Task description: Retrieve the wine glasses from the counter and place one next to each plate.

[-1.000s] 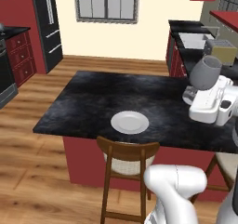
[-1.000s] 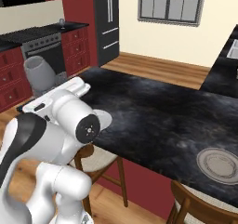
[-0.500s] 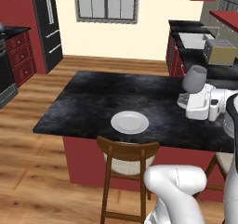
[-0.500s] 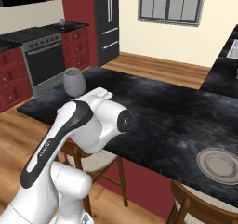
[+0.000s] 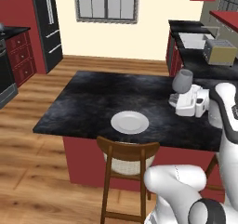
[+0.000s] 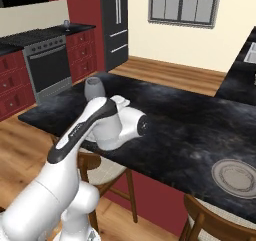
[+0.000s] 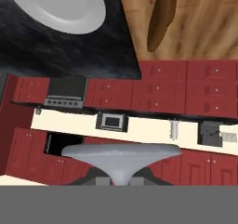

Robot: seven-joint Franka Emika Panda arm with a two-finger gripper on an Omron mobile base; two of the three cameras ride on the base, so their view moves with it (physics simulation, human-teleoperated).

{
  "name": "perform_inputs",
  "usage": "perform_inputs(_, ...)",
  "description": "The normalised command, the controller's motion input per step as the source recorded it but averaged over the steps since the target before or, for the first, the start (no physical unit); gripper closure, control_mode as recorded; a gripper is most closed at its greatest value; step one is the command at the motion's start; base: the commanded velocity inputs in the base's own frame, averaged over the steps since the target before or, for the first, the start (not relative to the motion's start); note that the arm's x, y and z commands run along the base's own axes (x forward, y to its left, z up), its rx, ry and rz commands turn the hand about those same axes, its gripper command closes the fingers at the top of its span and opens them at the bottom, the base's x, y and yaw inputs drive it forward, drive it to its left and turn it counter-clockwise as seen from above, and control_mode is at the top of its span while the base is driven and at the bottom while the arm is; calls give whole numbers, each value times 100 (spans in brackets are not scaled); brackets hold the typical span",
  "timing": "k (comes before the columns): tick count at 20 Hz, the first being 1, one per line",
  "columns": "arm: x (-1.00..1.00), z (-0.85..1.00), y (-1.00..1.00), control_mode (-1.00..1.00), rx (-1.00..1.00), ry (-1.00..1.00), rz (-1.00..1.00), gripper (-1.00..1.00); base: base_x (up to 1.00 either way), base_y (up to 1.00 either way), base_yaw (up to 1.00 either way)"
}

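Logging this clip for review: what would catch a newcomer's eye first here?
The white arm holds a grey wine glass in its shut fingers above the black island counter, at the counter's right end in the left base view. A white plate lies near the front edge, by a wooden chair; a patterned plate lies further along.
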Motion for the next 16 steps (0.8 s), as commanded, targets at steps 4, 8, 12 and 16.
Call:
perform_inputs(4,62,-40,-12,-100,-6,16,3,100,0,0,0)
perform_inputs(8,45,-42,-27,-100,-10,11,1,100,0,0,0)
perform_inputs(12,37,-39,-24,-100,-11,5,0,100,0,0,0)
perform_inputs(16,27,-51,-21,-100,-6,2,0,100,0,0,0)
